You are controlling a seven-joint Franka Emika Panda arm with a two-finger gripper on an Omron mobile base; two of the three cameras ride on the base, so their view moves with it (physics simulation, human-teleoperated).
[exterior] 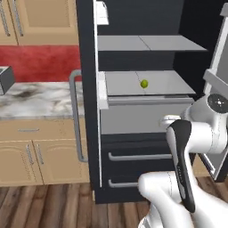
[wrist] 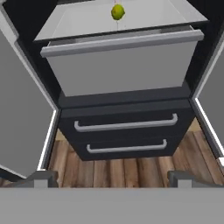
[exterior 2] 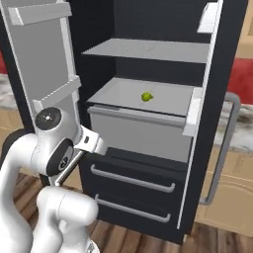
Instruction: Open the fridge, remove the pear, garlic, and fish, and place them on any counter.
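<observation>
- I have the fridge (exterior: pixel 133 89) standing open in front of me, both doors swung out to the sides, grey shelves and the two lower drawers (wrist: pixel 127 135) exposed.
- The pear (wrist: pixel 117 12) sits alone on the lower grey shelf (exterior 2: pixel 168 99), roughly mid-shelf and set back from its front edge; it also shows in the left base view (exterior: pixel 144 83) and the right base view (exterior 2: pixel 147 97).
- I see no garlic or fish on the shelves from these angles, so the pear is my judged first target.
- My gripper (wrist: pixel 113 177) is spread wide and holds nothing; the two fingertips (wrist: pixel 43 178) sit at the bottom of the hand view with clear space between them.
- The relation that matters: in the hand view the pear lies near the top edge, almost centred between the fingers, well apart from them, while the camera looks at the drawer fronts and the wooden floor (wrist: pixel 122 168).
- So I judge the hand is higher than the shelf and outside the cabinet, with the fruit lower and deeper in.
- The pear is nearly round, so finger orientation matters little; I would keep the hand above the grey bin front (wrist: pixel 122 65) below the shelf, then reach forward.
- Risk, as I see it: clipping the shelf lip, or nudging so small a fruit into rolling.
</observation>
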